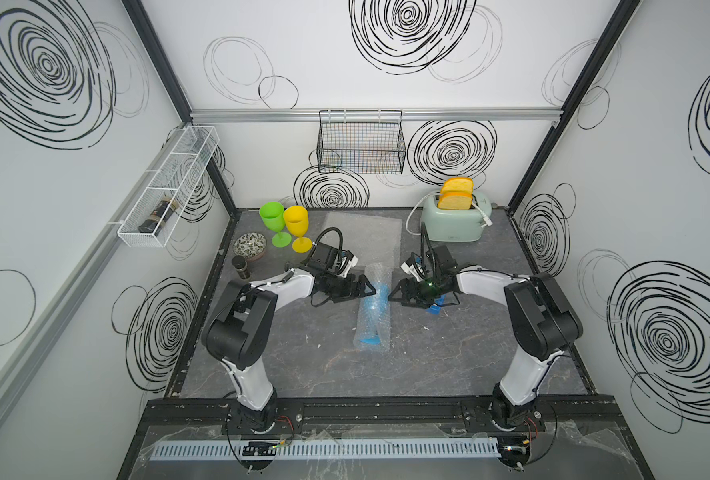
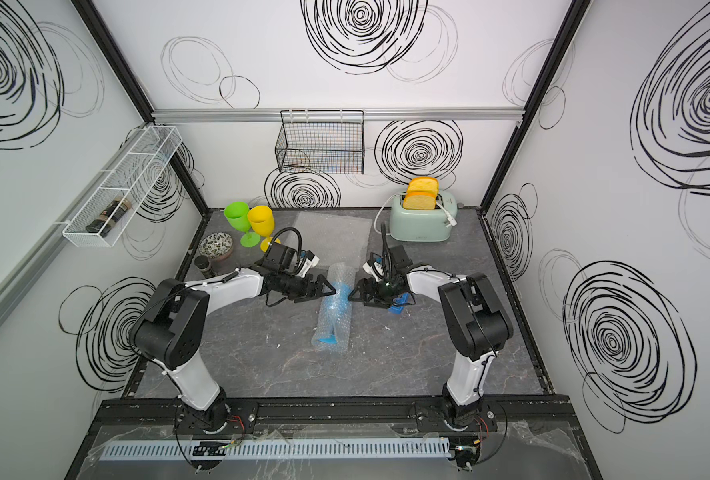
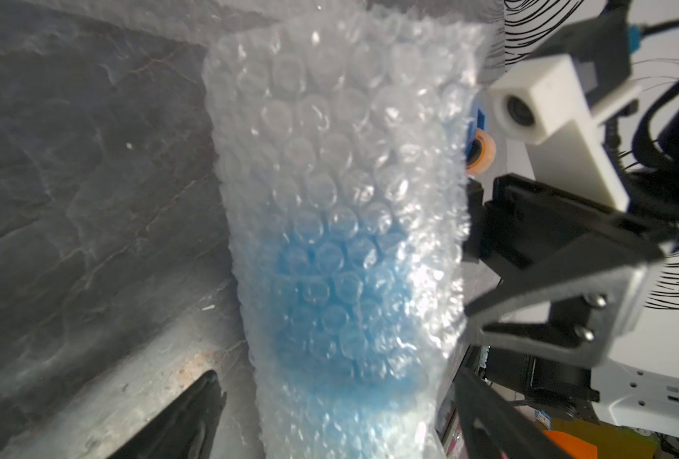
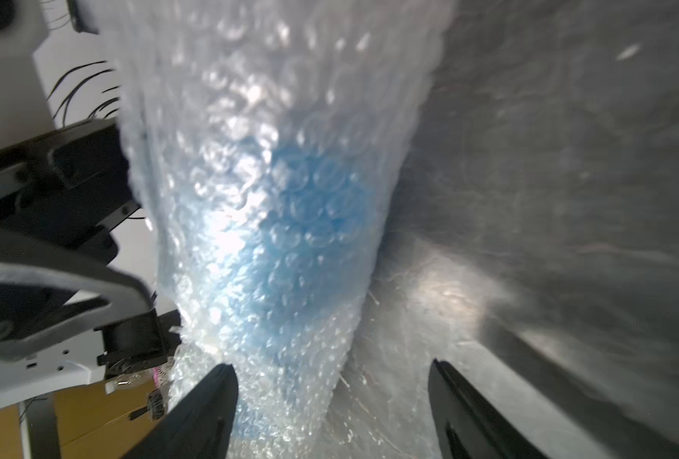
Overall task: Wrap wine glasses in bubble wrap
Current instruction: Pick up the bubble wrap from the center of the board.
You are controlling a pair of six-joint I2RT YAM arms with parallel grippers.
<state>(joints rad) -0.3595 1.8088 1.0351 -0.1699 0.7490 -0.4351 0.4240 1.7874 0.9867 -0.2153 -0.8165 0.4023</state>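
Room is tight at mid-table: we see the blue plastic stemmed goblet (image 1: 369, 340) lying rolled in clear bubble wrap (image 1: 376, 275), the left gripper (image 1: 372, 289) and right gripper (image 1: 391, 296) at its left and right edges, both spread wide (nothing clamped); dark marbled tabletop (image 1: 303, 365) stretches open on the near side.

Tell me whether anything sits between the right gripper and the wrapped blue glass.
Nothing visible does. The right gripper, jaws open, is right at the bubble wrap rolled around the blue goblet lying on the table.
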